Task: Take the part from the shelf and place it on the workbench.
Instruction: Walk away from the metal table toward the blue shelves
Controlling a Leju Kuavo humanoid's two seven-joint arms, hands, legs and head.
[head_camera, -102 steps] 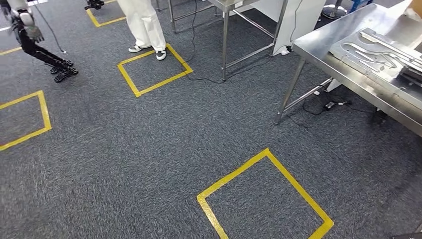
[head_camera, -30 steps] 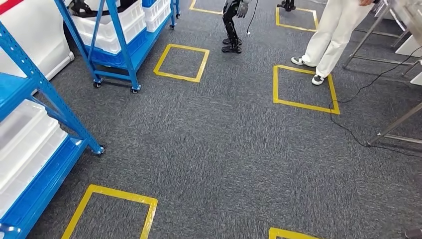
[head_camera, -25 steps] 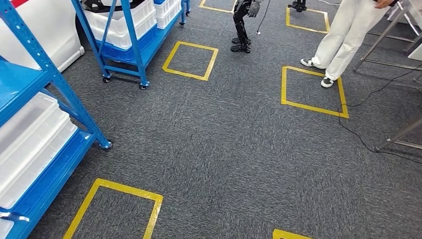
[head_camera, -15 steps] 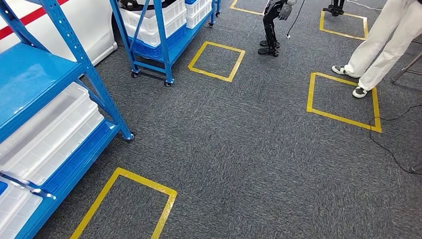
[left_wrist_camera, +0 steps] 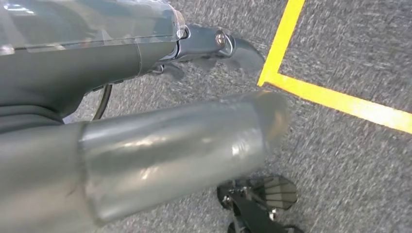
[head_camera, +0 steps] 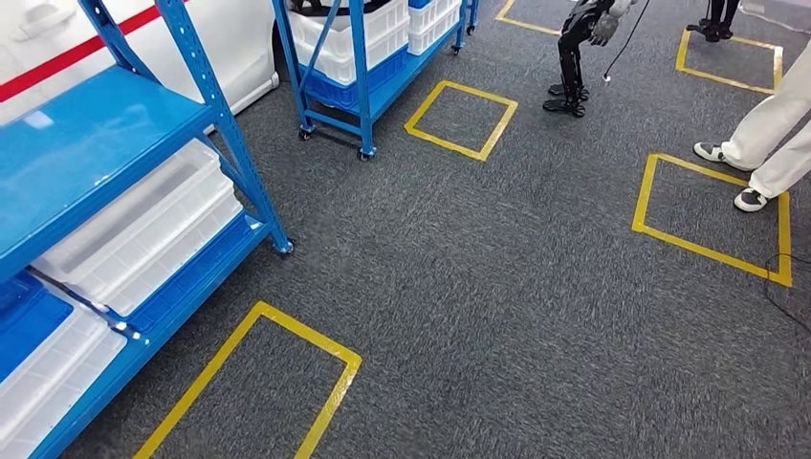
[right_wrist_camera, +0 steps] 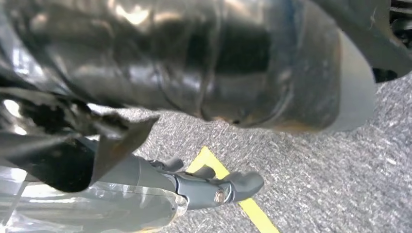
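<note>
**Shelf at the left edge, both hands hanging empty**

In the head view the blue shelf fills the left side of the frame, its long run slanting from the lower left up toward the upper middle, with white bins on its lower tiers. We cannot make out the part itself; we judge it lies somewhere on that shelf, perhaps in a bin, hidden from here. A yellow floor square sits just beside the shelf's foot at lower centre.

The left hand hangs over the carpet near a yellow tape corner, its dark fingers loosely apart and nothing in them. The right hand hangs likewise, fingers spread with nothing held, though the blur leaves us a little unsure.

With the shelf lying to our left, the left hand is likely the nearer; we judge more turning toward the shelf must come before any reach.

A person's legs stand at the right edge, and another robot at upper right.
</note>
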